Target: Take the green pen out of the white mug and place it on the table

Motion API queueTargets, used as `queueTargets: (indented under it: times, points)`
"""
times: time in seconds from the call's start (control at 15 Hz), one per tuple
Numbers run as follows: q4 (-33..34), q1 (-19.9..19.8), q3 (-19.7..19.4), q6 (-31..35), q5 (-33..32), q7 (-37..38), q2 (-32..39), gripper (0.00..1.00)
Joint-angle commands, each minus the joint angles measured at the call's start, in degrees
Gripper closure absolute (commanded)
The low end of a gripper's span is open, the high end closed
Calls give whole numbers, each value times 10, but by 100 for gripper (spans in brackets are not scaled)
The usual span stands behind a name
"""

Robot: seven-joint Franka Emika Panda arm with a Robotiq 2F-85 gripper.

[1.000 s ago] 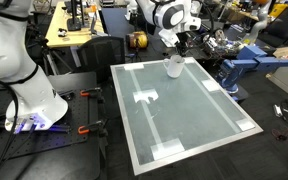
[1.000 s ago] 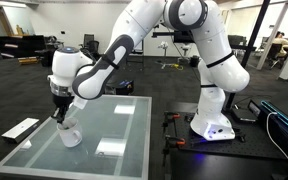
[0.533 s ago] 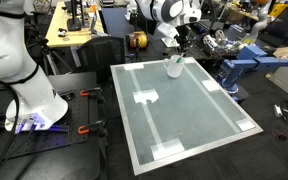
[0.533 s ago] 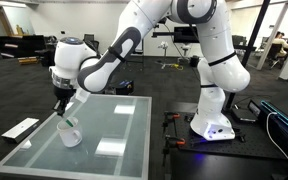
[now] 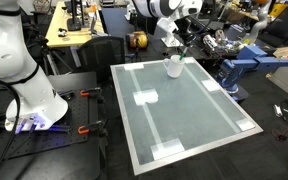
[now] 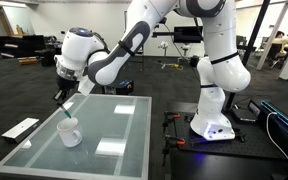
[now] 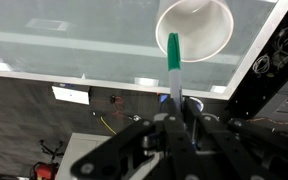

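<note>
In an exterior view, the pen (image 5: 181,51) was a tiny green sliver hanging under the jaws, just above the mug (image 5: 174,68) at the counter's (image 5: 189,115) far edge. It leaned, its tip toward about 7 o'clock.

In an exterior view, the jaws were clamped on the pen's (image 6: 66,113) upper end. Its long axis was clearly slanted, the free tip pointing to about 5 o'clock, right over the mug's (image 6: 70,134) rim. The lift looked almost done. Moving it aside and laying it on the counter (image 6: 119,125) was left.

In the wrist view, the pen (image 7: 173,56) ran from 6 to 12 o'clock. The jaws were closed on its near end, and the far tip overlapped the mug's (image 7: 200,20) mouth.
</note>
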Motion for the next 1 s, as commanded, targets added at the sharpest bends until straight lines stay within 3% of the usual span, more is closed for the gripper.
queueTargets:
  times: [0.0,0.53,0.93]
  points:
    - [-40,22,-34,28,-42,57,-39,97]
    - [-75,37,-84,20,-105,177,-84,97]
    - [-113,9,-82,-39,-29,172,-119,97]
